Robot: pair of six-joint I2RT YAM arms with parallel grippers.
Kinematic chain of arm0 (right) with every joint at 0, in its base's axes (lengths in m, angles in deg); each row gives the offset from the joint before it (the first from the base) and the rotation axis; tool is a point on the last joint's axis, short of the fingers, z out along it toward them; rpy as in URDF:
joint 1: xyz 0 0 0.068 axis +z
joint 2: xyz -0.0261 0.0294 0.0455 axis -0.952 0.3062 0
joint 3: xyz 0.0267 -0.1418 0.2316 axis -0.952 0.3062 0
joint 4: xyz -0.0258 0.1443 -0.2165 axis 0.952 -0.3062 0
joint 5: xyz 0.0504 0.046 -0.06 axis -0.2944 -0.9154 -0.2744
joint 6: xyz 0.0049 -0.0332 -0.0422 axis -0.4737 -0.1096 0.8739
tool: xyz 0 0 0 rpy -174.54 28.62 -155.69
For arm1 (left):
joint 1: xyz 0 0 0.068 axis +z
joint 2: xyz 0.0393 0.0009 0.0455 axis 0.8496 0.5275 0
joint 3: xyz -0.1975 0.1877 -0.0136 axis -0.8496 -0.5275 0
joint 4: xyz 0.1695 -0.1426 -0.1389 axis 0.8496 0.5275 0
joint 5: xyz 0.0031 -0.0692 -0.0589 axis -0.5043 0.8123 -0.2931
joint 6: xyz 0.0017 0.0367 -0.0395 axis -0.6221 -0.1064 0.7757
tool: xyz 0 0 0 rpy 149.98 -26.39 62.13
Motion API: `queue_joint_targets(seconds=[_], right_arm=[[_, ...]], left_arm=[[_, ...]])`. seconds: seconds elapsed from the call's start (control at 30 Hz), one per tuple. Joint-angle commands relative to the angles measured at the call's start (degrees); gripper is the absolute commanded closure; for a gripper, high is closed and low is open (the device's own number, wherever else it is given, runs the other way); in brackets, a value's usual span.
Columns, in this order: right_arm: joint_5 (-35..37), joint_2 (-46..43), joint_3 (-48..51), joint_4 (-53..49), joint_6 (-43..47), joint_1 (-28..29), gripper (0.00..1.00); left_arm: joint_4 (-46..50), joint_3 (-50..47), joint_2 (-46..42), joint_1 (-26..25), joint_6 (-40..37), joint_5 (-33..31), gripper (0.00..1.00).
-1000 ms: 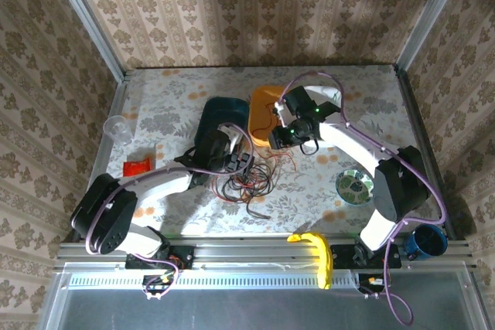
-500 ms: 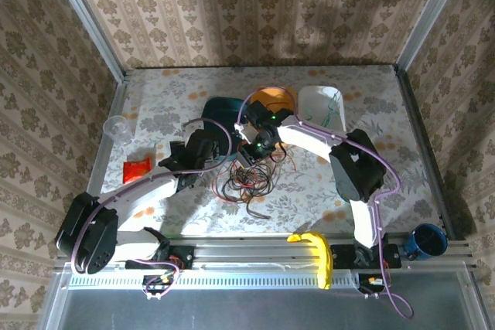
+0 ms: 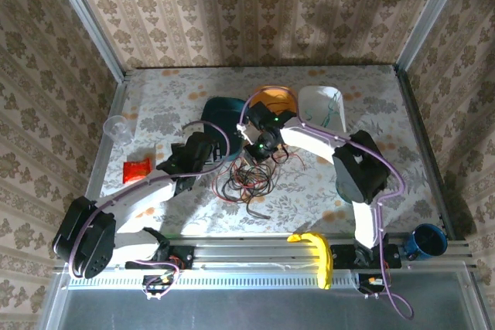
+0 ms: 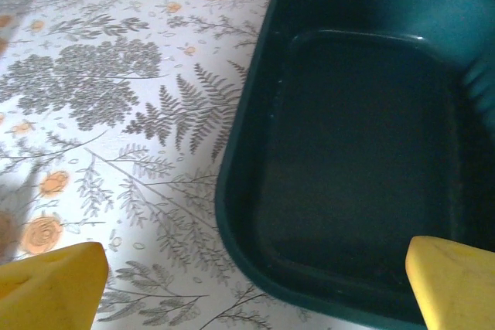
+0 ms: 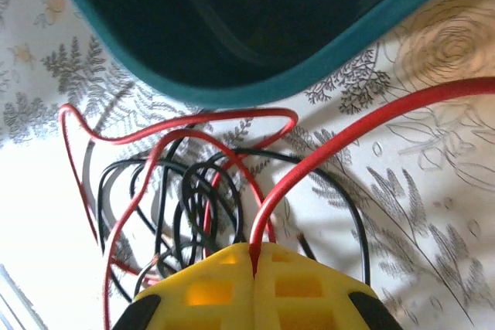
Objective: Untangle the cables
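Pinching a thin red cable [image 5: 309, 156] between its yellow fingertips, the right gripper [image 5: 255, 256] is pressed together just beside the rim of the dark teal rectangular plastic tray [image 5: 309, 59]. The right wrist view makes that grip plain: the red strand rises from the seam between the fingers and arcs off to the right. Beneath it, loops of thin black cable [image 5: 193, 191] and more red wire lie on the floral tablecloth [image 5: 433, 191].

From the top external view the pinch itself is too small to make out. That view does place the whole tangle of cables [image 3: 247, 179] on the cloth in front of the tray [image 3: 224, 107], between the two arms, with the right gripper [image 3: 260, 150] at its far edge. It also takes in an orange bowl [image 3: 278, 98] and a white tub [image 3: 321, 104] behind the right arm.

The left gripper [image 3: 204, 147] hangs at the tray's left side. Its own wrist view shows its yellow fingertips [image 4: 48, 284] spread wide with nothing between them, over the tray's wall [image 4: 236, 191] and bare cloth.
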Motion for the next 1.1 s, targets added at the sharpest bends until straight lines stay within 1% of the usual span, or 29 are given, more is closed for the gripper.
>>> queue_joint_targets(seconds=[0.0, 0.13, 0.23, 0.33, 0.4, 0.53, 0.6, 0.73, 0.9, 1.07], right_arm=[[3.9, -9.1, 0.4, 0.9, -0.2, -0.2, 1.00], [8.0, -18.7, 0.3, 3.8, -0.9, -1.4, 1.00], [11.3, -24.3, -1.3, 6.5, -1.6, -3.1, 1.00], [14.9, -27.5, -3.5, 11.5, -2.1, -4.9, 1.00], [16.5, -27.9, -5.5, 14.0, -2.0, -5.9, 1.00], [17.3, -25.4, -11.5, 17.1, -1.4, -7.7, 1.00], [18.2, -23.3, -14.8, 17.3, -1.7, -8.6, 1.00], [17.1, -17.1, -19.9, 15.7, -2.0, -11.1, 1.00], [15.1, -9.9, -20.7, 14.1, -4.1, -14.7, 1.00], [11.0, -4.7, -20.3, 12.4, -5.2, -15.6, 1.00]], left_arm=[[-3.9, -0.2, 1.3, 0.1, -1.8, 3.9, 0.00], [-5.7, 0.5, 3.4, -1.1, -3.3, 5.7, 0.00], [-6.6, 1.2, 4.8, -2.2, -4.6, 6.8, 0.00], [-6.6, 2.0, 5.7, -3.4, -6.2, 7.1, 0.00], [-6.5, 2.0, 6.1, -3.8, -6.3, 6.4, 0.00], [-6.4, 1.7, 6.3, -3.8, -6.1, 6.2, 0.00], [-6.4, 1.5, 6.3, -3.8, -6.1, 6.2, 0.00], [-6.3, 1.0, 5.9, -3.8, -6.0, 6.3, 0.00], [-6.0, 0.2, 5.1, -3.8, -5.9, 6.2, 0.00], [-5.4, 0.2, 4.6, -3.8, -6.9, 5.9, 0.00]])
